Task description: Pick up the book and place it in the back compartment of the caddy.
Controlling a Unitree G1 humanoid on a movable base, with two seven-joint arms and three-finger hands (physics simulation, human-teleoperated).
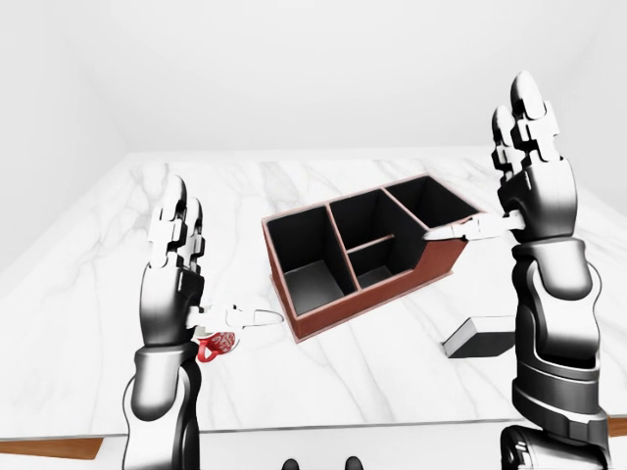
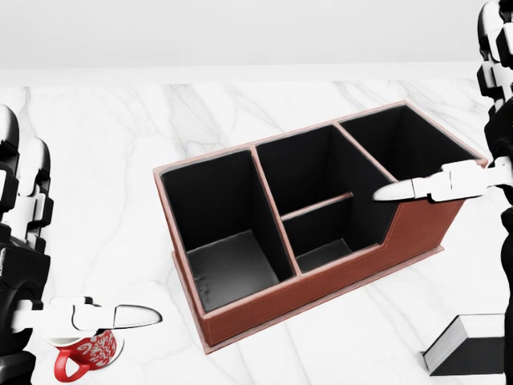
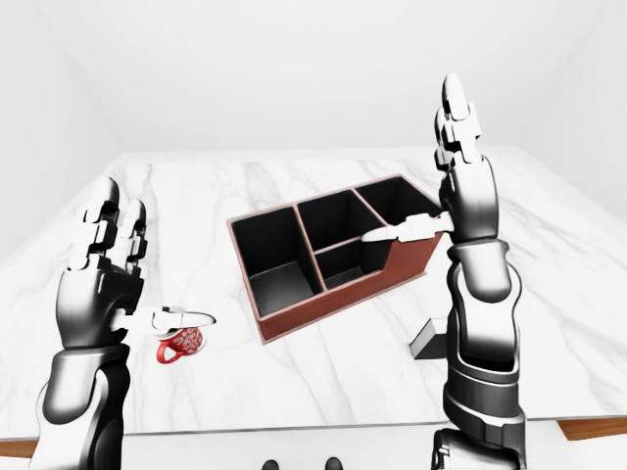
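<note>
The reddish-brown caddy (image 2: 321, 277) with black compartments lies at an angle in the middle of the head view. The book (image 1: 479, 338), dark with a pale page edge, lies flat on the marble at the caddy's lower right, partly hidden by my right arm. My right hand (image 1: 480, 168) is raised high and open above the caddy's right end, with its thumb (image 2: 405, 189) pointing left over the upper-right compartment. Low at the left, my left hand (image 1: 221, 260) is open too, fingers up, holding nothing. Neither hand touches the book.
A red patterned mug (image 2: 84, 353) stands on the white marble table (image 1: 382, 387) just under my left thumb. The table's near edge with a wood strip (image 1: 49, 448) runs along the bottom of the left-eye view. A white wall rises behind the table.
</note>
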